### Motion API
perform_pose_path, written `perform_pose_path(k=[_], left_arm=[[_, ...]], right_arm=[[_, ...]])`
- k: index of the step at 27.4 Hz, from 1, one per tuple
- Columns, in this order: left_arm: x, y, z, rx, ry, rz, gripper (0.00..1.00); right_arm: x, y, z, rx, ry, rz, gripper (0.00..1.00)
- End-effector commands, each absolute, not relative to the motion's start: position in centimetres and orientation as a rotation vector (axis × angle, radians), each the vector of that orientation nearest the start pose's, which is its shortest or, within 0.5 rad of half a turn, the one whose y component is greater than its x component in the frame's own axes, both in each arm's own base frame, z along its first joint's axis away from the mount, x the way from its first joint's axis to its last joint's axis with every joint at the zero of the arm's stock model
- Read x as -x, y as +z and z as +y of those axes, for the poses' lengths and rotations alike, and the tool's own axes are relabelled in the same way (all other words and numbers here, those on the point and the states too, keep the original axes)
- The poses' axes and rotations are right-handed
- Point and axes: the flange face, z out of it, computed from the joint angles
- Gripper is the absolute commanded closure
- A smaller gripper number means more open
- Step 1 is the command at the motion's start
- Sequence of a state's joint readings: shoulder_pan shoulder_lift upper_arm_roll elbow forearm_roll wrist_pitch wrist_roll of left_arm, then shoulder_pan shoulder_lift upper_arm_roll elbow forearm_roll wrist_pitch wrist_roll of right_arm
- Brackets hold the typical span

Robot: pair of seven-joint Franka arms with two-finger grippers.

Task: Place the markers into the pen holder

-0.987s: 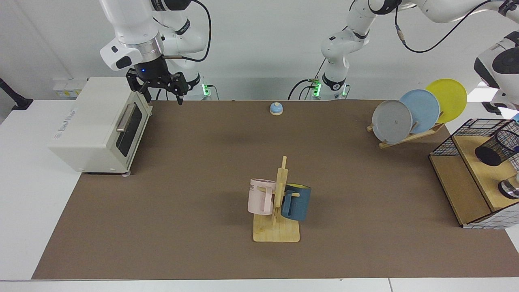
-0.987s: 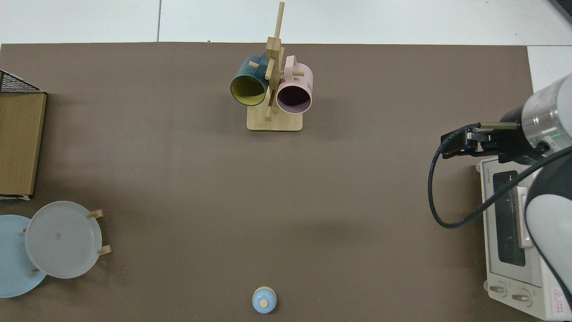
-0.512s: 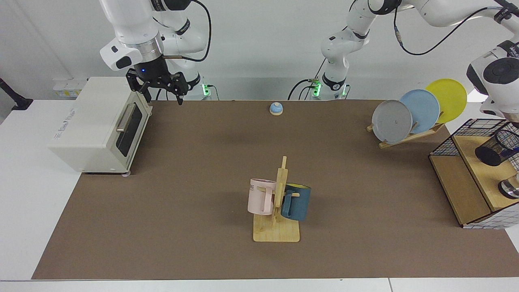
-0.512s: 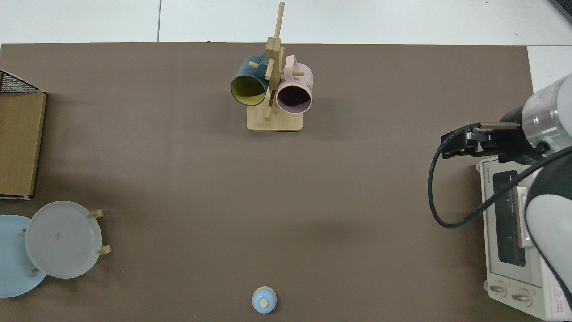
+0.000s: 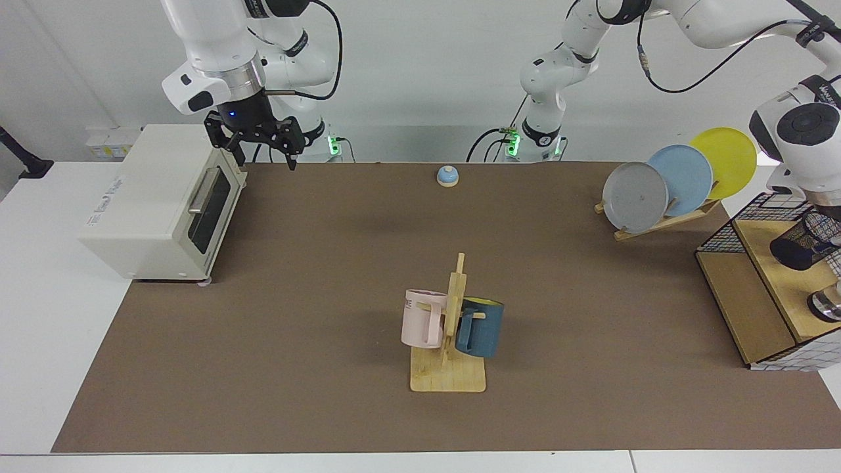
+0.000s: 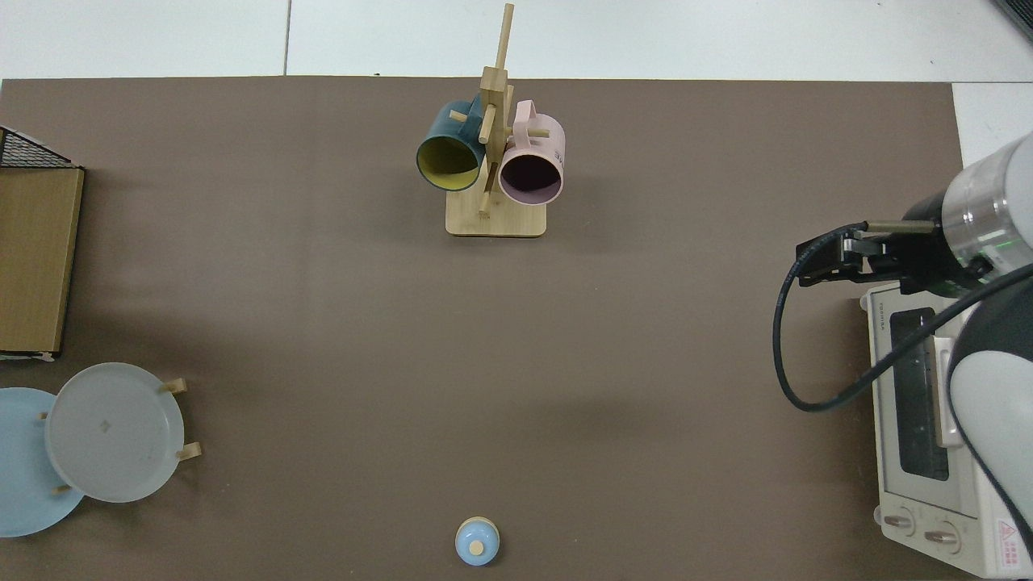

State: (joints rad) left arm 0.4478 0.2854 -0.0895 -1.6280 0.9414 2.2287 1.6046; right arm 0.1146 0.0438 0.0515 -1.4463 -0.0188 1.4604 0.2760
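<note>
The pen holder (image 5: 796, 248), a black wire-mesh cup, sits tilted on the wooden shelf (image 5: 742, 295) at the far right edge of the facing view. My left arm reaches over from the back, and its left gripper (image 5: 826, 213) hangs right above the holder's mouth, partly cut off by the picture edge. No marker shows in either view. My right gripper (image 5: 263, 152) waits open and empty above the front corner of the toaster oven (image 5: 158, 203). It shows in the top view as the right gripper (image 6: 817, 263). The pen holder is outside the top view.
A wooden mug rack (image 5: 450, 368) with a pink and a blue mug stands mid-table. A plate rack (image 5: 663, 184) holds three plates at the back right. A small blue bell (image 5: 447, 175) is at the back. A wire-grid basket (image 5: 755, 213) and a shiny metal round object (image 5: 826, 305) share the shelf.
The left arm's wrist has moved down and toward the view's left, closer over the pen holder. The right arm has not moved.
</note>
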Motion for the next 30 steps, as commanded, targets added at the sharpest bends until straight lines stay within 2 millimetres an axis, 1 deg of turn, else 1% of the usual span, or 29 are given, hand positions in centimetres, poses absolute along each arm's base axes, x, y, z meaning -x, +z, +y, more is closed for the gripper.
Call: perform_pose_path(k=[1,6,8,13,14,15,16,17,22,25,30], left_arm=[[-62.0,49.4,26.4,1.576,0.603,1.793,1.0],[-61.9,49.0,26.5,1.588,0.599,1.796,1.0],[-61.5,49.0,27.4,1.611,0.601,1.784,1.0],[-61.6,49.1,27.4,1.613,0.593,1.782,1.0],[-61.6,49.1,27.5,1.612,0.594,1.781,0.91],[-61.6,49.1,27.5,1.614,0.59,1.78,0.75],[-61.7,49.1,27.6,1.614,0.59,1.78,0.63],[-61.7,49.2,27.6,1.617,0.587,1.777,0.57],[-61.8,49.3,27.6,1.614,0.565,1.779,0.54],[-61.8,49.5,28.0,1.61,0.562,1.774,0.53],[-61.9,50.5,28.1,1.602,0.559,1.763,0.53]], right_arm=[[-54.9,65.1,8.6,3.138,0.032,0.152,0.0],[-54.9,65.1,8.6,3.138,0.032,0.152,0.0],[-54.9,65.1,8.6,3.138,0.032,0.152,0.0],[-54.9,65.1,8.6,3.138,0.032,0.152,0.0],[-54.9,65.1,8.6,3.138,0.032,0.152,0.0],[-54.9,65.1,8.6,3.138,0.032,0.152,0.0],[-54.9,65.1,8.6,3.138,0.032,0.152,0.0],[-54.9,65.1,8.6,3.138,0.032,0.152,0.0],[-54.9,65.1,8.6,3.138,0.032,0.152,0.0],[-54.9,65.1,8.6,3.138,0.032,0.152,0.0],[-54.9,65.2,8.6,3.138,0.029,0.152,0.0]])
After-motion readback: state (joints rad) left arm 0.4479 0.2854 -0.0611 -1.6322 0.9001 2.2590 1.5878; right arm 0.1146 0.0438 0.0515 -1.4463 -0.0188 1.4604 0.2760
